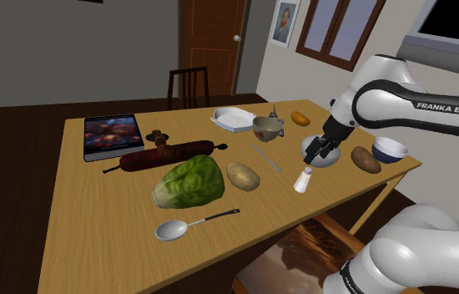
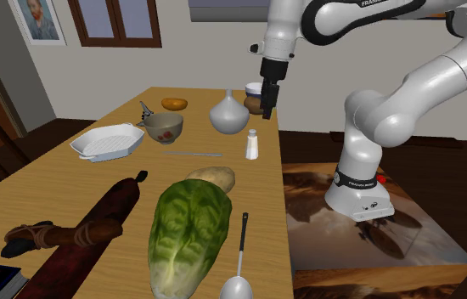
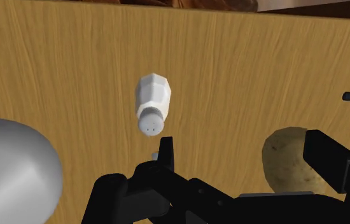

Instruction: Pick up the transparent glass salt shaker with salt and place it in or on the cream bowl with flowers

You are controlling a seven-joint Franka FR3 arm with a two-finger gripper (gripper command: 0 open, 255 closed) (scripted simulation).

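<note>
Wooden surface (image 1: 111, 217), crowded — the salt shaker (image 3: 153, 105) stands upright near its edge, close to a grey vase (image 3: 8, 172). Our gripper (image 2: 267, 104) hovers above, fingers (image 3: 165, 153) spread and empty, the shaker sitting beyond one finger — we should centre it between them, then descend straight

Shoulder high beside arm (image 1: 420, 104), second facing it, wrist close overhead — table (image 1: 111, 219) shared

I see the salt shaker (image 3: 152, 102) drawn plain white against the table's (image 3: 72, 63) tan, streaky wood grain. The bowl (image 2: 163, 127) is cream with small reddish flowers, the lettuce (image 2: 188, 234) is mottled green, and my gripper (image 2: 267, 102) is all black.
</note>
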